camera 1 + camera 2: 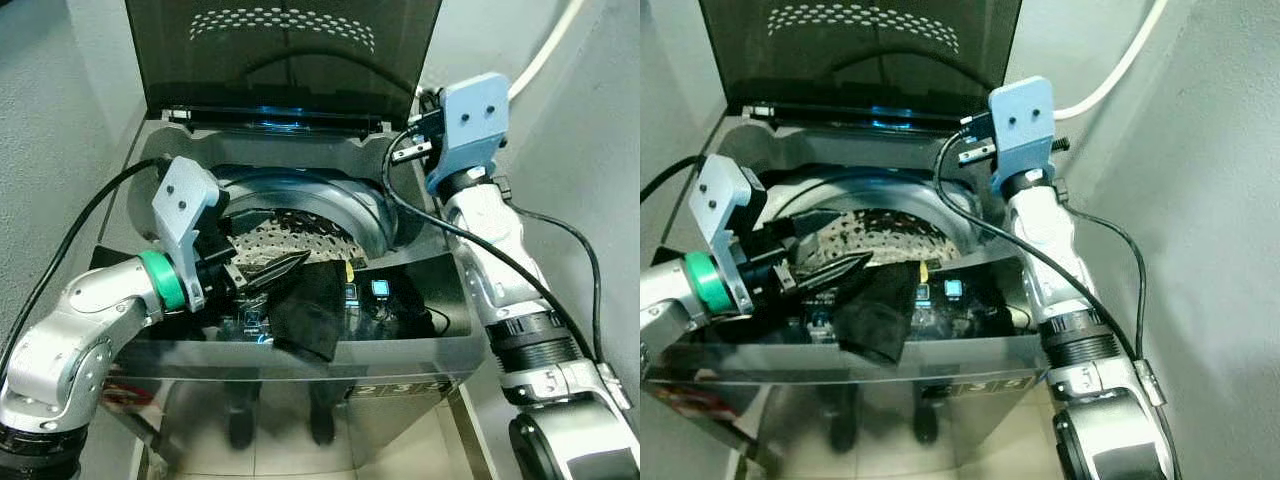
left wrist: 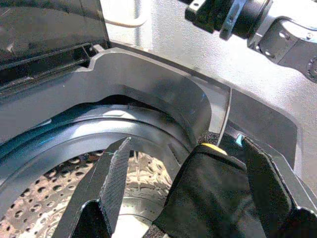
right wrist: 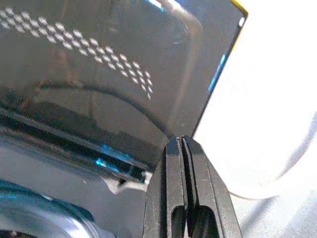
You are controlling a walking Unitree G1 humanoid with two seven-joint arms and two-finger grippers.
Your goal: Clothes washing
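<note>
A top-loading washing machine (image 1: 440, 345) stands before me with its dark lid (image 1: 285, 60) raised. Inside is the perforated steel drum (image 1: 285, 228). A black garment (image 1: 312, 303) lies draped over the front rim, half on the control panel (image 1: 400, 295). My left gripper (image 1: 283, 265) hangs over the drum beside the garment. In the left wrist view its fingers (image 2: 116, 178) stand wide open, with the garment (image 2: 213, 198) between them, close to one finger. My right gripper (image 1: 403, 152) is shut and holds nothing, up by the lid's right corner (image 3: 218, 64).
A white hose (image 1: 545, 50) runs up the wall behind the machine on the right. Grey walls close in on both sides. Black cables trail from both arms across the machine's top. Tiled floor (image 1: 400, 450) lies in front.
</note>
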